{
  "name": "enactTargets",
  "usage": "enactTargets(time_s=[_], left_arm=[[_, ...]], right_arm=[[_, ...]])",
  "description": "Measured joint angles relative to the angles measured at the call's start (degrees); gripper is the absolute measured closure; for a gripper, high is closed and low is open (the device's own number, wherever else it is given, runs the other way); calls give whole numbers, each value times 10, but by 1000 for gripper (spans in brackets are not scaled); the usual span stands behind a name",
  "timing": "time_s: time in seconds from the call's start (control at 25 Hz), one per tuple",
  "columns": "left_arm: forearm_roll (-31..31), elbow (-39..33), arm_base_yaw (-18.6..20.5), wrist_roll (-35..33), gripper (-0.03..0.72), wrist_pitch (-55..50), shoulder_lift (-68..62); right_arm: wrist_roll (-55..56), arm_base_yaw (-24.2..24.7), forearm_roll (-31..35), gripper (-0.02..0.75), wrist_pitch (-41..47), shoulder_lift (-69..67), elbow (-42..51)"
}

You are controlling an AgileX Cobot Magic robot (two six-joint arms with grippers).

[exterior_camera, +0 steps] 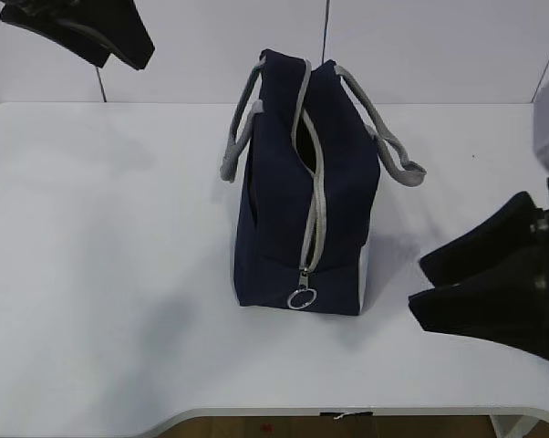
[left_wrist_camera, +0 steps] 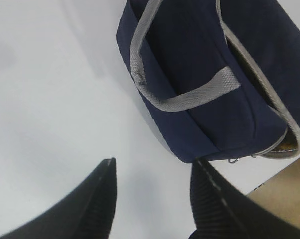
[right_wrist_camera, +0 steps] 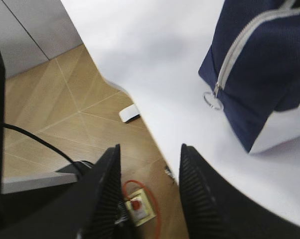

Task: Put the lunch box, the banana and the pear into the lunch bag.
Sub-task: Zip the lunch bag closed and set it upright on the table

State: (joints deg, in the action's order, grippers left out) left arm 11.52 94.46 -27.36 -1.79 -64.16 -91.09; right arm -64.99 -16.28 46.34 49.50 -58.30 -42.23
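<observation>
The navy-blue lunch bag (exterior_camera: 274,210) stands upright mid-table, grey handles hanging to both sides. Its grey zipper runs over the top, the ring pull (exterior_camera: 302,298) low on the near end; a narrow dark slit gapes at the top. The bag also shows in the left wrist view (left_wrist_camera: 200,64) and the right wrist view (right_wrist_camera: 269,74). The lunch box, banana and pear are out of view. My left gripper (exterior_camera: 142,55) hangs high at the back left, open and empty (left_wrist_camera: 155,162). My right gripper (exterior_camera: 417,285) is open and empty (right_wrist_camera: 150,147), right of the bag near the front edge.
The white table (exterior_camera: 101,274) bears only the bag. In the right wrist view the table's front edge (right_wrist_camera: 140,114) runs close by, with wooden floor, a black cable and a small yellow box below. A bit of yellow shows at the zipper's end (left_wrist_camera: 289,145).
</observation>
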Motion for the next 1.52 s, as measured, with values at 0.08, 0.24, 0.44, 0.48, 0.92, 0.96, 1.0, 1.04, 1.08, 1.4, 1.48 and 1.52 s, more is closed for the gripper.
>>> enactTargets(time_s=[0.08,0.24,0.44,0.48,0.92,0.96,1.0,1.04,1.08,1.4,1.48,1.52], left_arm=[[1,0,0,0,322,0,0],[2,0,0,0,323,0,-6],[2,0,0,0,325,0,-14],[2,0,0,0,325,0,-14],[2,0,0,0,326,1,-14],[2,0,0,0,326,1,-14],[2,0,0,0,326,1,-14],[2,0,0,0,326,1,-14],[2,0,0,0,326,1,-14],[2,0,0,0,326,1,-14],[2,0,0,0,326,1,-14],[2,0,0,0,326,1,-14]], right_arm=[[-64,0,9,415,-16,-23,3],[-111,0,26,415,-27,-78,4],[-208,0,111,414,-35,-144,4],[-242,0,139,413,-37,-154,4],[-427,0,275,309,-62,-277,4],[-437,0,286,309,-70,-286,4],[-448,0,297,308,-76,-293,4],[-458,0,307,308,-82,-302,4],[-466,0,316,308,-87,-310,4],[-539,0,395,308,-124,-364,4],[-552,0,405,308,-127,-372,4],[-561,0,412,308,-127,-377,4]])
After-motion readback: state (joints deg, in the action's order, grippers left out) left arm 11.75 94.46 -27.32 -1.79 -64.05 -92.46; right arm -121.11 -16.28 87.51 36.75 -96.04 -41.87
